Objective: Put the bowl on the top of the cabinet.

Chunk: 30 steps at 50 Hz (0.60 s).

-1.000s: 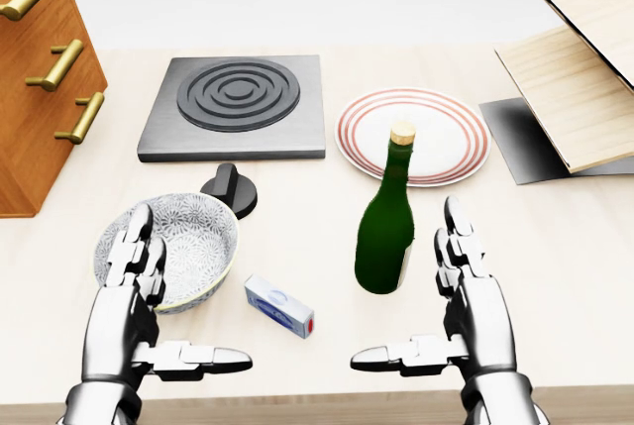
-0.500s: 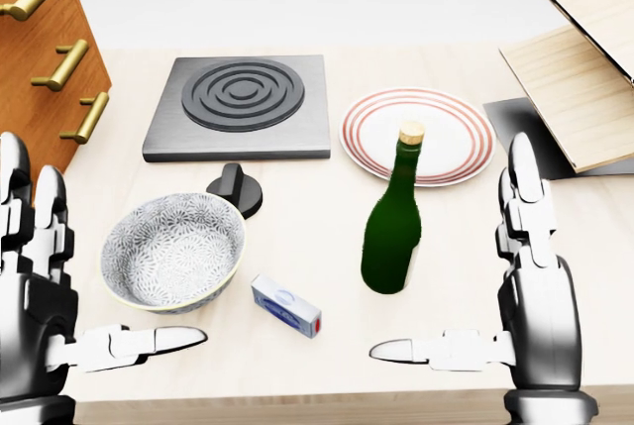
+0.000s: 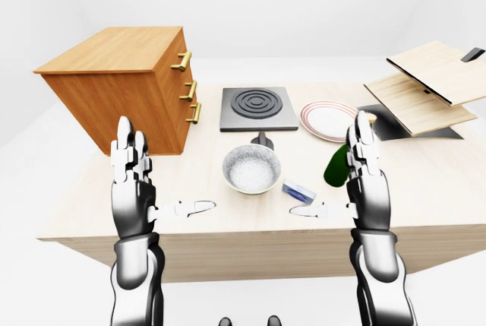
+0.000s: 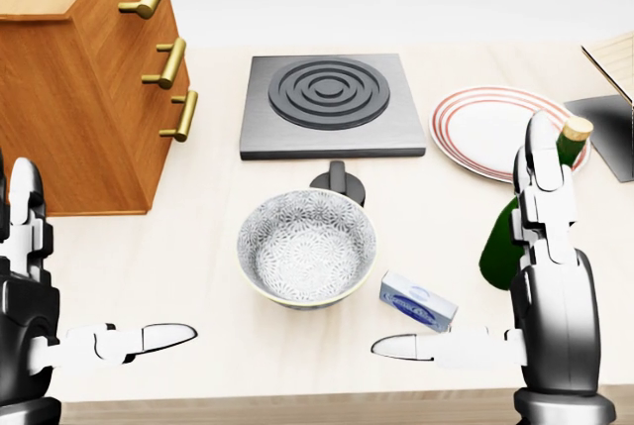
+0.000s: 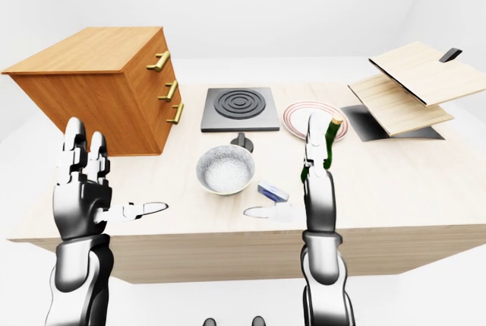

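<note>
— Pale wooden table (image 3: 425, 189), white room. The bowl (image 4: 307, 247)?
— Centre, near the cabinet (image 3: 125, 87) at left. My left hand (image 3: 130, 181) and right hand (image 4: 548, 291) hover wide, holding nothing.

The head view looks steeply down, close over the table (image 4: 198, 247), cropping the cabinet (image 4: 69, 98). Both eye views sit farther off, looking down at an angle across the whole table, slightly offset sideways, sharing the cabinet, hotplate (image 3: 258, 107) and bowl (image 3: 251, 168).
</note>
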{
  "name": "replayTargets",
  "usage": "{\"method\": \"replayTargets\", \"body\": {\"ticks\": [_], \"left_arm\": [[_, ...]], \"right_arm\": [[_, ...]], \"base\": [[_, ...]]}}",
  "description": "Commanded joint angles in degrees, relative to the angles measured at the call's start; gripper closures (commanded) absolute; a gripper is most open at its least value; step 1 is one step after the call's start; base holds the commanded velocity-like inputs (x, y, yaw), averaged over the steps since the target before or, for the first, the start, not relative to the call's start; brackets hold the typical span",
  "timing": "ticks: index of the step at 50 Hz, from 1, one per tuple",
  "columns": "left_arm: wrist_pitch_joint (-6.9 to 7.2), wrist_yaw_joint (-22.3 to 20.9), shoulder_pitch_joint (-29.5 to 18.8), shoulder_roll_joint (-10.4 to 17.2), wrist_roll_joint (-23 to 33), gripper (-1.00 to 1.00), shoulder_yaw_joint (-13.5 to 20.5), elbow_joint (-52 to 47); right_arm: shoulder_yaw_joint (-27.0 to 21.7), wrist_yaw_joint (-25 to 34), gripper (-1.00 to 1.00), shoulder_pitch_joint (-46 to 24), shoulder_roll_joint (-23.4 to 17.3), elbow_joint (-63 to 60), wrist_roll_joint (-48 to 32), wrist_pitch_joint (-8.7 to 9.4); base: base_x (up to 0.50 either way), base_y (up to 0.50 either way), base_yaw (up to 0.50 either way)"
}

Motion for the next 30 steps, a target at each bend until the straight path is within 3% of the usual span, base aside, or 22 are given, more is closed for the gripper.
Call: {"method": "replayTargets", "body": {"ticks": [1,30], "left_arm": [[0.00,0.11,0.00,0.09,0.14,-1.00,0.09,1.02],[0.00,-0.38,0.13,0.14,0.09,-1.00,-0.23,1.46]], "right_arm": [[0.19,0.23,-1.00,0.25,-0.01,-0.71,-0.19,0.00],[0.67,0.65,-1.00,0.20,-0.07,-0.21,-0.14,0.00]], "base": [[0.00,0.50,0.00],[0.00,0.50,0.00]]}}
